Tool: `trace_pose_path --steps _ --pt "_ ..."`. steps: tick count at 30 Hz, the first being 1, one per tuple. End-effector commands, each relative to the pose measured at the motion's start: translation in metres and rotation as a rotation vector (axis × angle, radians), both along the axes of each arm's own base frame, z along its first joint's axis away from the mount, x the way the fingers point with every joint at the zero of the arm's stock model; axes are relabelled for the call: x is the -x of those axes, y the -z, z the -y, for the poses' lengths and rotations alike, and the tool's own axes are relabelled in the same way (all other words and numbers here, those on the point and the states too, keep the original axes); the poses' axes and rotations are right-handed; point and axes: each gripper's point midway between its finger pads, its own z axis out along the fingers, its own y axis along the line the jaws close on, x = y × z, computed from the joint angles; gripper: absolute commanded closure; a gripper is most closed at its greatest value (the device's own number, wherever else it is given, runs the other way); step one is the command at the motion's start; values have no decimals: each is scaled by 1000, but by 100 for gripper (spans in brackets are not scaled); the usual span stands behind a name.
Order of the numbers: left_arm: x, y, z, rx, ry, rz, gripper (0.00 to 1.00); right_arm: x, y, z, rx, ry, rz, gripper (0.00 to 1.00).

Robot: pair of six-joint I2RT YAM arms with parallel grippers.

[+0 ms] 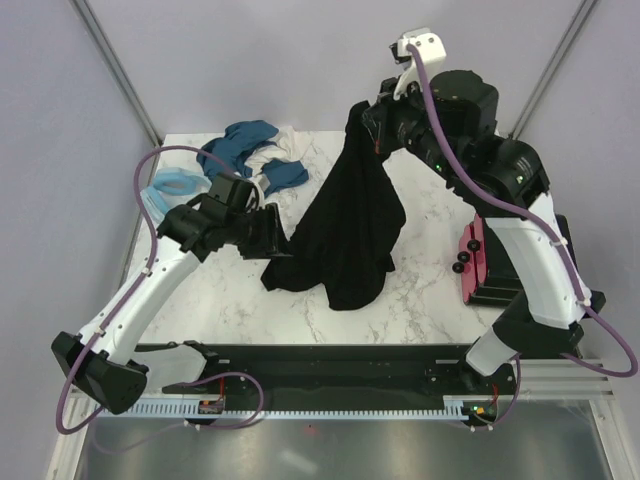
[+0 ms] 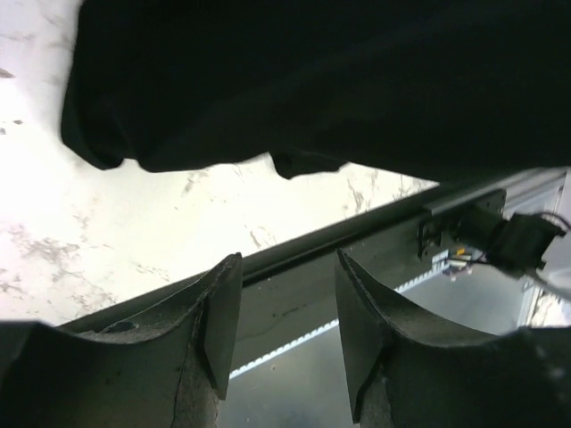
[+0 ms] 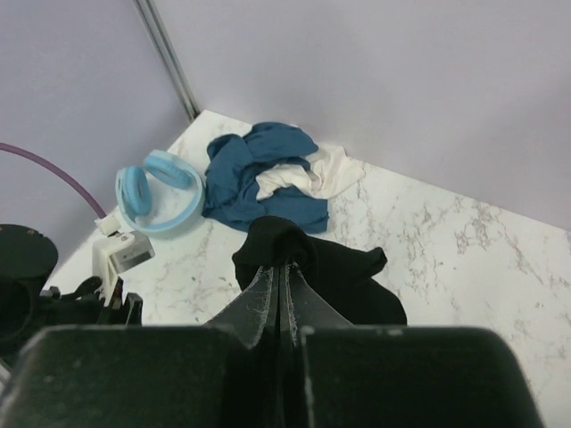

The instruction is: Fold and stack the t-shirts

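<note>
Right wrist view: the right fingers (image 3: pixel 259 303) are clenched tight on a bunched fold of the black t-shirt (image 3: pixel 278 239), and the cloth puffs out just past their tips. From above, that grip sits high at about 1 o'clock over the table (image 1: pixel 430 300). The shirt hangs from it in a long drape, its lower part crumpled on the marble near the middle and reaching toward 6 o'clock. The left fingers (image 2: pixel 219 321) stand apart, released, with nothing between them. Their own camera shows the dark hem beyond their tips, clear of them. Seen from above, they sit at 9 o'clock of the shirt, just beside its lower left edge. Farther out, at 11 o'clock on the table, lies a loose heap: a teal-blue t-shirt (image 3: pixel 241 165) tangled with a white t-shirt (image 3: pixel 321 174), and a pair of light blue headphones right beside the heap at its 9 o'clock side
</note>
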Motion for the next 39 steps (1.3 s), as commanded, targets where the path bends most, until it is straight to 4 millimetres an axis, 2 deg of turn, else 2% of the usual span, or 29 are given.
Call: trace_pose_path --steps 1,3,5,7,9,10,14,16,17,21,22,24,25,28,36,39 --pt "21 -7 41 47 119 6 46 -9 11 0 65 24 -4 100" --pt "28 -5 56 34 159 -1 46 -15 33 -4 122 24 -39 100" --pt "36 10 74 -8 198 -29 46 -20 58 -13 169 7 -91 100" --pt "41 21 87 -38 226 -41 46 -20 75 -22 190 -27 -138 100" --pt "34 27 98 -62 208 -51 46 -20 88 -31 194 -57 -181 100" --pt "28 30 97 -93 181 -34 46 -19 92 -34 198 -68 -194 100" --pt "2 13 92 -116 35 39 46 -11 121 -43 228 -120 -281 100" --pt "-6 12 91 -133 14 56 45 -1 127 -43 226 -147 -318 100" --pt "-10 9 93 -131 13 60 45 2 136 -42 239 -150 -338 100" --pt "-14 31 108 -152 43 -19 46 15 131 -25 229 -126 -331 100" --pt "-14 48 116 -167 62 -74 46 14 128 -19 232 -95 -317 100" --pt "-11 59 128 -162 101 -122 47 13 122 -9 239 -60 -296 100" --pt "-9 71 134 -168 120 -158 47 12 120 -6 246 -45 -285 100" --pt "-11 84 142 -175 150 -172 45 10 114 0 260 -28 -266 100" --pt "-13 111 143 -215 163 -197 42 -1 110 2 280 3 -258 100" --pt "-11 128 141 -241 175 -220 42 -3 113 -1 282 -4 -267 100"
